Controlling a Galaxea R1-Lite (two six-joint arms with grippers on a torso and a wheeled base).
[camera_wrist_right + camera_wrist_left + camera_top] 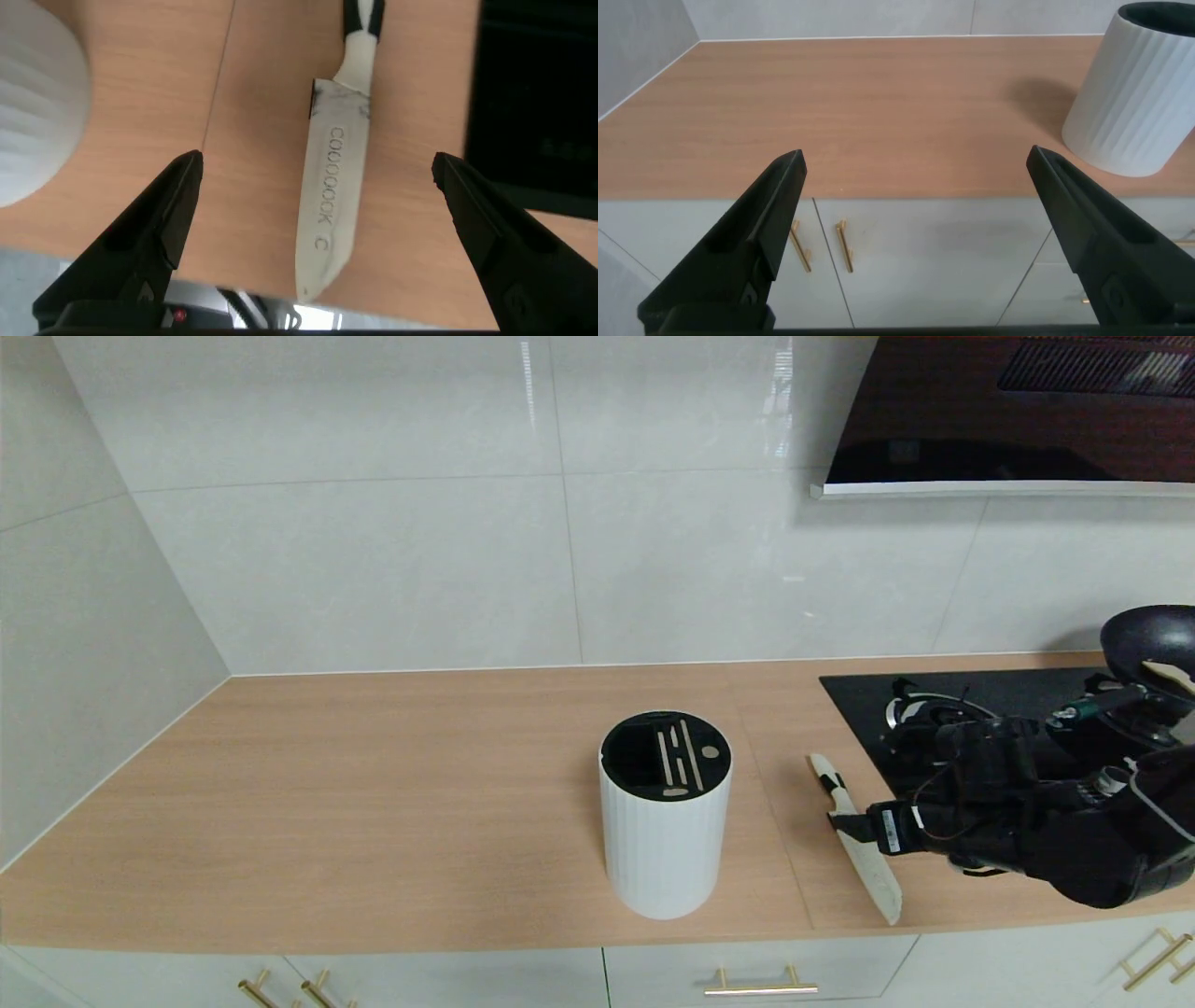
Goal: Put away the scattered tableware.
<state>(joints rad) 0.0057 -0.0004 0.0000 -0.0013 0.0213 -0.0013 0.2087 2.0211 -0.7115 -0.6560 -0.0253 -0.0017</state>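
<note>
The right claw (316,161) is wide open, holding nothing. The knife (329,201) lies flat right under it, between its fingers (154,233). I think it should drop straight down and pinch gently. The white holder (665,831) stands farther off.

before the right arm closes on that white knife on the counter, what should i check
1. Right gripper open: ok.
2. White knife with black-banded handle lying flat on the wooden counter, between the fingers: ok.
3. Fingers flank the handle: not ok, they flank the blade.
4. Gripper low enough to grip: cannot tell.
5. White ribbed cylindrical holder upright, slots in its black top unblocked: ok.
6. Left gripper open, apart from the holder: ok.
</note>
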